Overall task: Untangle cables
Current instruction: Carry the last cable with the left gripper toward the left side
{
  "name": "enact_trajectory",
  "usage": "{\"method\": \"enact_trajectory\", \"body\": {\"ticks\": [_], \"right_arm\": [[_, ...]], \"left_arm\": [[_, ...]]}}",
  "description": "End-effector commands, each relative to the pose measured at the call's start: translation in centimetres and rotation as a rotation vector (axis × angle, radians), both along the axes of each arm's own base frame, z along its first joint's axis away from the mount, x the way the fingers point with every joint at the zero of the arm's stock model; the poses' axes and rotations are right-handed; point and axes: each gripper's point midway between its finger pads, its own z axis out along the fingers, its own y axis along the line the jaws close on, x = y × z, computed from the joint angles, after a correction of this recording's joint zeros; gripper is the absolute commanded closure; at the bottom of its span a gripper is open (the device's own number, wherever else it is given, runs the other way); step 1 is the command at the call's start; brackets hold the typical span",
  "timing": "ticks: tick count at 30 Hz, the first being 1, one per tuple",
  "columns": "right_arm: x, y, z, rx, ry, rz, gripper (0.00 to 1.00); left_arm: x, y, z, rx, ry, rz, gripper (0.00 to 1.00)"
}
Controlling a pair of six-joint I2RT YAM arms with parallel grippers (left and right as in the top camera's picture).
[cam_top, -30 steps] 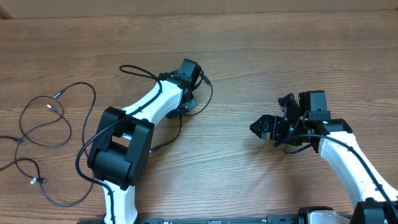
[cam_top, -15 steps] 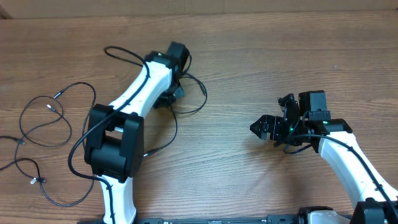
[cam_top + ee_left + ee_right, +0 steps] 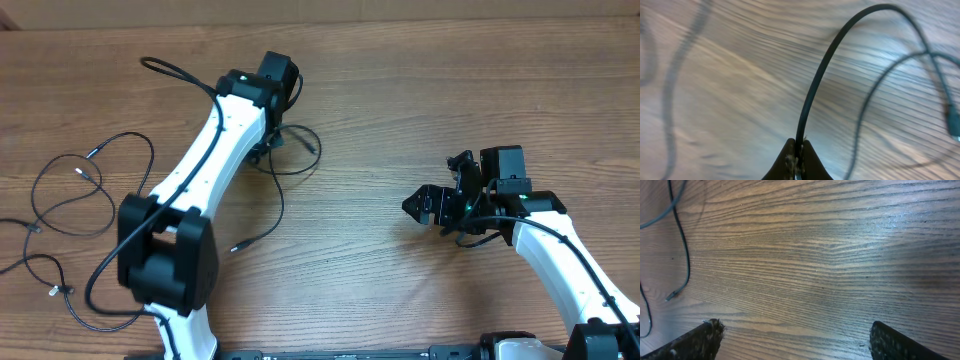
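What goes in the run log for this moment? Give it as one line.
left gripper: shut on cable | right gripper: open, empty | other cables: lying loose at left

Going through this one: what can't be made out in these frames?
Overhead: the left tool is mostly hidden under the left arm, so its grip on the held cable doesn't show there.
Overhead: the loose cables run off the left edge; those ends are cut off.
Left wrist: blur smears the background; a plug is cut by the right edge.
Right wrist: a strand exits the top edge; which cable it is, unclear.
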Motion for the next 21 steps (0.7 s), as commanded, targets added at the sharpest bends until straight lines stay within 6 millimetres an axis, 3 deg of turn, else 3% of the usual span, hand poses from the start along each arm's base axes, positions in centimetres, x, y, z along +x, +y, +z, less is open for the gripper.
{"method": "enact_trajectory", "body": {"ticks": [1,7,12,17,21], "right_arm": [[0.0,-0.1,-0.1,-0.006,-0.004,0.004,0.08],[0.0,-0.1,-0.1,-0.006,-0.005,0.004,0.08],[0.0,-0.1,-0.1,-0.006,-0.005,0.004,0.08],[0.1,-0.1,-0.1,-0.006,-0.011,0.004,0.08],[0.2,-0.1,0.0,-0.006,-0.012,0.004,0.08]], "left_arm": [[0.1,5.1,6.3,0.182,-0.17,0.108,0.96],[-2.0,12.7,11.9,0.281,-0.284,0.295,0.96],[-5.4,19.9,15.3,0.246,-0.382,0.539,0.96],[-9.4,25.3,16.7,0.207,-0.417,0.732,0.96],[-11.1,27.3,16.0,0.116,-0.409,0.822,0.95]]}}
